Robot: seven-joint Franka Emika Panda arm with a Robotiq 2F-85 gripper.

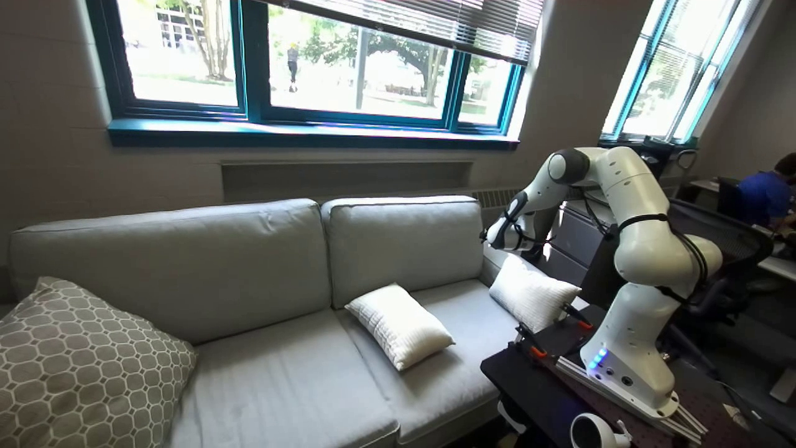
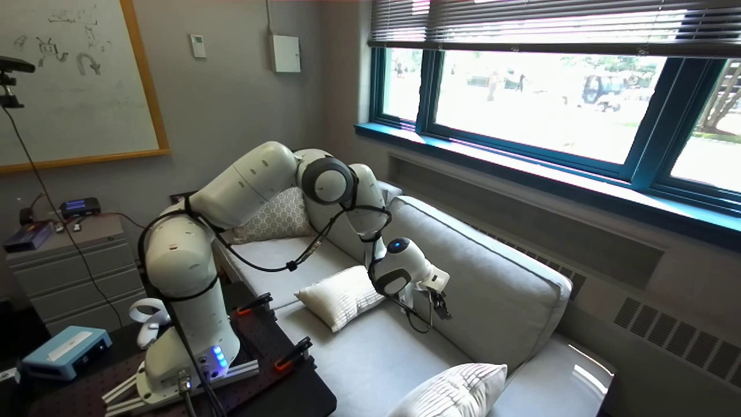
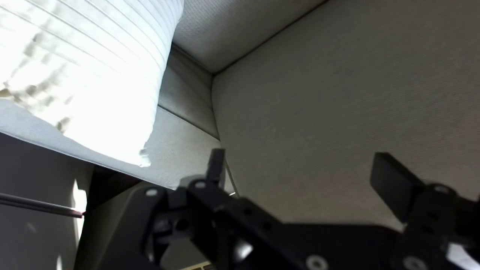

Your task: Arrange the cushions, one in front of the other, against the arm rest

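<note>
Spread and empty, the hand (image 3: 300,165) hovers above one end of a grey sofa (image 1: 273,379). Against the arm rest (image 2: 544,376) there leans one cream-white cushion (image 1: 528,292); a second cushion (image 1: 401,325) lies well apart, lower than the hand and off toward the sofa's middle, probably the one to be fetched next.

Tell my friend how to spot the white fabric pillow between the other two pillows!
Start at the long grey fabric sofa. On its seat, between the grey-beige patterned fabric cushion and the padded grey arm rest, lies the oblong cream-white fabric pillow. It lacks that cushion's pattern, and unlike the other cream-white fabric pillow, it lies away from the arm rest.
</note>
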